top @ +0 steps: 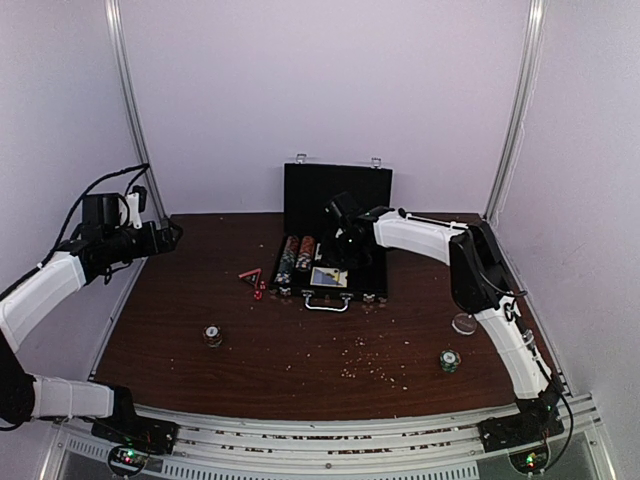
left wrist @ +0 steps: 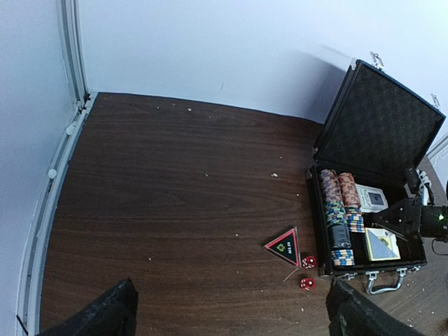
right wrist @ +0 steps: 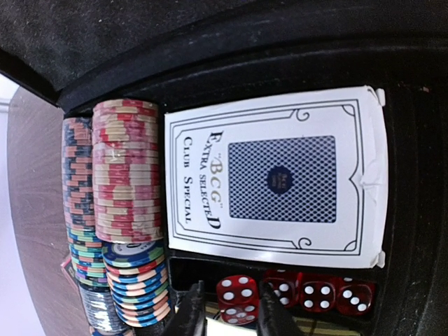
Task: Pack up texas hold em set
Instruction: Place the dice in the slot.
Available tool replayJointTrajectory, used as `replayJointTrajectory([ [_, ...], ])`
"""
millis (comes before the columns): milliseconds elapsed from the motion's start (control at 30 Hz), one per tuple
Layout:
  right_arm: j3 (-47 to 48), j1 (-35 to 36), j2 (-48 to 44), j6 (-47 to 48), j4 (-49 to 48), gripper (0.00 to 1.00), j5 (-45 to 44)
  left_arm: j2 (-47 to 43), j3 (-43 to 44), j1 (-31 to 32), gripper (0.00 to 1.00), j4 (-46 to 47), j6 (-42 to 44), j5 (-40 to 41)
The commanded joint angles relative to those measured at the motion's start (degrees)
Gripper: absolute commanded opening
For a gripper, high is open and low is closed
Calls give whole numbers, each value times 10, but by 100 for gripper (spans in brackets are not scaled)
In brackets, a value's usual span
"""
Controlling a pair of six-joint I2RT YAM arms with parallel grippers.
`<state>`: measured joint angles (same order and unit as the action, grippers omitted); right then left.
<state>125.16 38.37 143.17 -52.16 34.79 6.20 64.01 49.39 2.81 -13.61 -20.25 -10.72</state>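
Note:
The black case [top: 335, 190] stands open at the back of the table, its lid [left wrist: 378, 119] upright. Inside lie rows of striped chips [right wrist: 126, 175], a boxed card deck [right wrist: 280, 185] and a row of red dice [right wrist: 318, 294]. My right gripper [right wrist: 232, 316] reaches into the case [top: 345, 218] and is closing on a red die [right wrist: 236, 299] at the left end of that row. A second deck [left wrist: 383, 245] lies nearer the handle. Two red dice [left wrist: 308, 271] and a black triangular marker [left wrist: 285, 245] lie on the table left of the case. My left gripper [left wrist: 231, 315] hovers open at the far left [top: 172, 236], holding nothing.
A small chip stack [top: 212, 335] sits front left and another [top: 449, 360] front right, beside a clear round piece [top: 463, 323]. Pale crumbs [top: 375, 365] are scattered over the dark wood. Metal rails and white walls close in the sides and back.

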Motion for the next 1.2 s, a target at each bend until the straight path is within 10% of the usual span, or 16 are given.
replayJointTrajectory([
  [0,-8,0,-21,-2,7,21,-6,2,25,3,97,-2,-4,-10],
  [233,-16,0,-25,-7,3,14,-19,0,21,4,97,-5,2,-11],
  [867,-19,0,-47,8,-12,68,-18,39,40,4,96,12,7,-45],
  [1167,-37,2,-56,25,-29,79,-3,73,54,3,94,12,6,-70],
])
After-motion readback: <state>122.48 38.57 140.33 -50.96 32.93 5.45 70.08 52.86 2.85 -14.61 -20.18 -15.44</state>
